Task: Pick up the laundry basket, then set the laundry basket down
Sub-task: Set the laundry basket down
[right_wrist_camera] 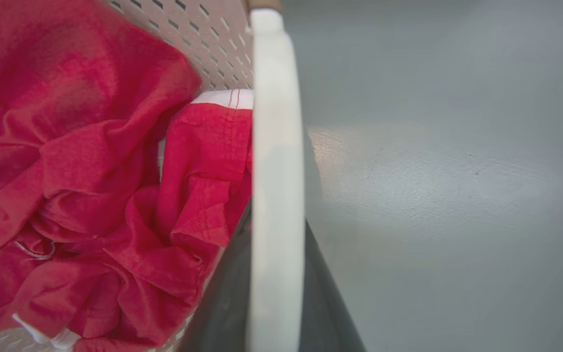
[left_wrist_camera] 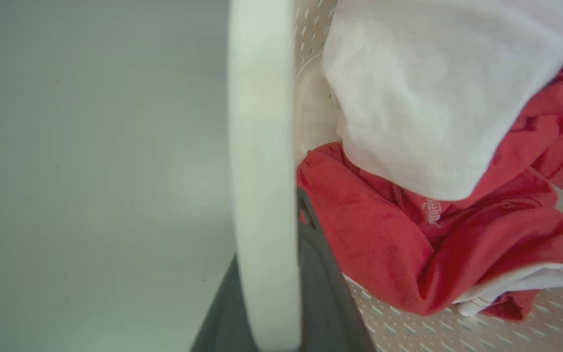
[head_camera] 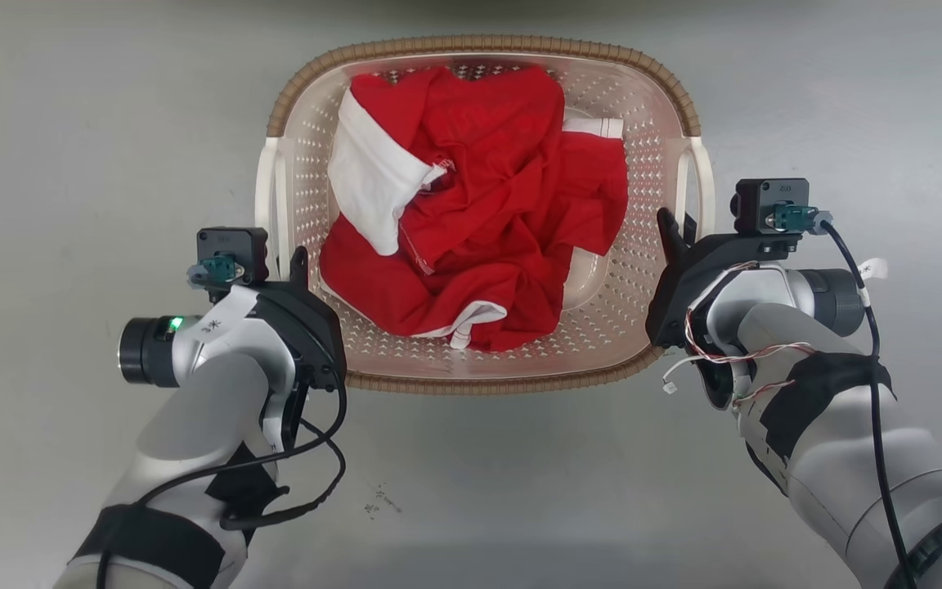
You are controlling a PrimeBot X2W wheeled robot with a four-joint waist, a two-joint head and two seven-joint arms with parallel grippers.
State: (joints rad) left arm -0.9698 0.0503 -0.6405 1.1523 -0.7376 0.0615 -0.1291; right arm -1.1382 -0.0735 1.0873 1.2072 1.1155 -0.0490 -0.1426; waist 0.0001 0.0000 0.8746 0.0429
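The laundry basket point(head_camera: 479, 42) is cream-white and perforated with a brown woven-look rim, and it fills the upper middle of the head view. Red and white clothes point(head_camera: 471, 213) lie crumpled inside it. My left gripper point(head_camera: 287, 262) is at the basket's left white loop handle point(head_camera: 266, 196). In the left wrist view that handle point(left_wrist_camera: 262, 171) runs between my dark fingers point(left_wrist_camera: 325, 303), which are shut on it. My right gripper point(head_camera: 678, 229) is at the right loop handle point(head_camera: 704, 176). In the right wrist view this handle point(right_wrist_camera: 276, 195) is clamped between the fingers point(right_wrist_camera: 223, 303). Whether the basket touches the floor cannot be told.
A plain grey floor point(head_camera: 70, 123) surrounds the basket on all sides. A few small dark specks point(head_camera: 377, 503) mark the floor in front of the basket. Cables hang from both forearms.
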